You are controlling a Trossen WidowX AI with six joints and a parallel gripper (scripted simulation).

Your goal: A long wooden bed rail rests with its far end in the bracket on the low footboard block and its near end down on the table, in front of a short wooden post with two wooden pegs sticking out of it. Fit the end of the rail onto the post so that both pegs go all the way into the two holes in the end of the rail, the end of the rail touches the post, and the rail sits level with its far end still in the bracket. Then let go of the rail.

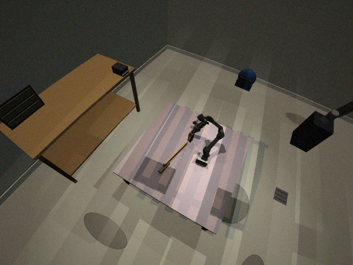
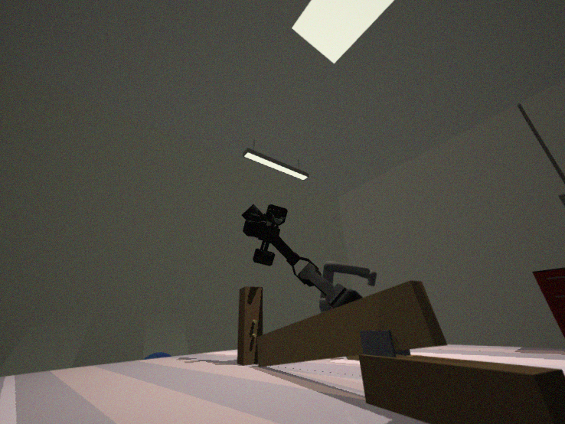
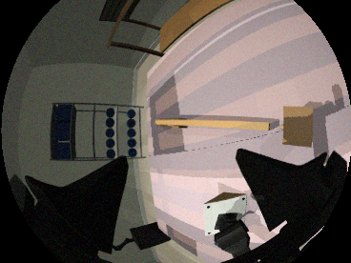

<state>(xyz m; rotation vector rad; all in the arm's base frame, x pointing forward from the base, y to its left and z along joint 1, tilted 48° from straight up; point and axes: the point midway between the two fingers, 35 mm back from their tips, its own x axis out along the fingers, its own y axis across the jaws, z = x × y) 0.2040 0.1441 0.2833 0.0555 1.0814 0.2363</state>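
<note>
Wooden rail (image 2: 347, 324) slopes across the pale striped table (image 1: 182, 196): its far end sits raised in the bracket (image 2: 377, 343) on the footboard block (image 2: 461, 385), its near end is down on the table just in front of the post (image 2: 249, 324). Two pegs show on the post's face; whether they have entered the rail cannot be told. Above the post, well clear of the rail, hangs the dark gripper (image 3: 185, 175), jaws spread wide with nothing between them. From the wrist view, the rail (image 3: 216, 123) and post (image 3: 298, 126) lie below the fingers. Beyond the table stand a brown desk (image 1: 65, 105) and a blue cap (image 1: 246, 77).
</note>
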